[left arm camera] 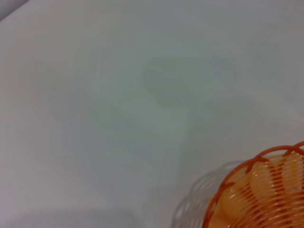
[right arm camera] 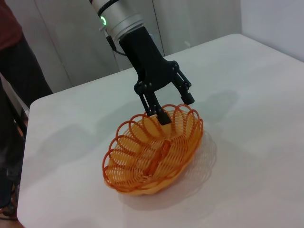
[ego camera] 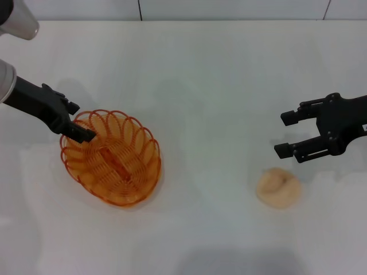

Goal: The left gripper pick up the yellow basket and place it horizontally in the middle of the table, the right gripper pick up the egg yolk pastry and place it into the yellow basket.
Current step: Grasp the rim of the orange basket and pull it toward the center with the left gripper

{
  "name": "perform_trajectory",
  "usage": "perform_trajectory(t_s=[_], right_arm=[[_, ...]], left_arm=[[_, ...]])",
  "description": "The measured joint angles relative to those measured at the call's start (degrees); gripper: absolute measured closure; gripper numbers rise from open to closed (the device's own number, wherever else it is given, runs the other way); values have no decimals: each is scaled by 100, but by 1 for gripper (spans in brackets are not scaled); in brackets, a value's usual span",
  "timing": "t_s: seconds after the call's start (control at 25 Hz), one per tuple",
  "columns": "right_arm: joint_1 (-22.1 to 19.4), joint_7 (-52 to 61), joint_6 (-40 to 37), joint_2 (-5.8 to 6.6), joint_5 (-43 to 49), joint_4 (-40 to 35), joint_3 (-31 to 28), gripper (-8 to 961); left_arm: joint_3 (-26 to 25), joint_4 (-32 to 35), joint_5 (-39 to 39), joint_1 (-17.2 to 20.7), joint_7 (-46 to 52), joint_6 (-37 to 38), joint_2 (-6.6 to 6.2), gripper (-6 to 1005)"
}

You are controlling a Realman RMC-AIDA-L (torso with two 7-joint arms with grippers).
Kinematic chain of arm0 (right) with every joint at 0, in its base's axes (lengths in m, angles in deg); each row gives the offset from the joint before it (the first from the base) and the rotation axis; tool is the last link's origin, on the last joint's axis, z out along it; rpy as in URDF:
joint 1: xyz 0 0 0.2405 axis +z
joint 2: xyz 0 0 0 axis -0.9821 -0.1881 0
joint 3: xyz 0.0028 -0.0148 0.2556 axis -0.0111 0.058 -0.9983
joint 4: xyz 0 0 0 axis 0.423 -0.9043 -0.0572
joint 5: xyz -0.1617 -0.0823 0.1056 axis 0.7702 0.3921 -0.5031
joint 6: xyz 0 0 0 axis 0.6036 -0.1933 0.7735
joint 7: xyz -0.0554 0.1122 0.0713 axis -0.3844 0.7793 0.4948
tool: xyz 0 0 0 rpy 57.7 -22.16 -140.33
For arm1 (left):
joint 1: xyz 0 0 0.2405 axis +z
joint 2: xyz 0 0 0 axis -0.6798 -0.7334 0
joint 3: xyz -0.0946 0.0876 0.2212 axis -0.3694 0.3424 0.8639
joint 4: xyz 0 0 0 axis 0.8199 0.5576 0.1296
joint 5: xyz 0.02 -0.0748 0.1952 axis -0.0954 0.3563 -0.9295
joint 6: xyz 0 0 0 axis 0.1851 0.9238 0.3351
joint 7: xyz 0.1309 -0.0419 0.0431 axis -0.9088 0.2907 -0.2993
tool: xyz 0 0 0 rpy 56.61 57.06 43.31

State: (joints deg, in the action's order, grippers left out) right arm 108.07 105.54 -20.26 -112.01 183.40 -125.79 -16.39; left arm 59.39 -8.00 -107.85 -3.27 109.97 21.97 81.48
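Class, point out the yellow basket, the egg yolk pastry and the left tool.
yellow basket point(ego camera: 117, 166), head view, woven base.
egg yolk pastry point(ego camera: 278, 187), head view, top.
left tool point(right arm camera: 175, 107), right wrist view, between fingertips.

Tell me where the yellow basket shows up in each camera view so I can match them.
Head view: yellow basket left of centre on the table.
Left wrist view: only a piece of its rim, at the lower right corner.
Right wrist view: centre, slightly low.
Shared landmark: the scalloped rim, where the left gripper straddles it.

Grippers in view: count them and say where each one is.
2. The left gripper is at the yellow basket's rim, on the table's left side. The right gripper hovers open just above the egg yolk pastry.
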Motion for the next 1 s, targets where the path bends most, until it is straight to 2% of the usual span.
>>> perform_trajectory(t_s=[0.44,0.64,1.0], right_arm=[[-4,0,-2,0,-1,0,0,171],[-18,0,-5,0,-1,0,0,171],[-10,0,-10,0,0,-1,0,172]], left_arm=[[-1,-70,-7,21,25,-146,35,261],[-4,-133,9,51,12,-240,42,468],[-2,-136,25,84,17,-362,112,487]])
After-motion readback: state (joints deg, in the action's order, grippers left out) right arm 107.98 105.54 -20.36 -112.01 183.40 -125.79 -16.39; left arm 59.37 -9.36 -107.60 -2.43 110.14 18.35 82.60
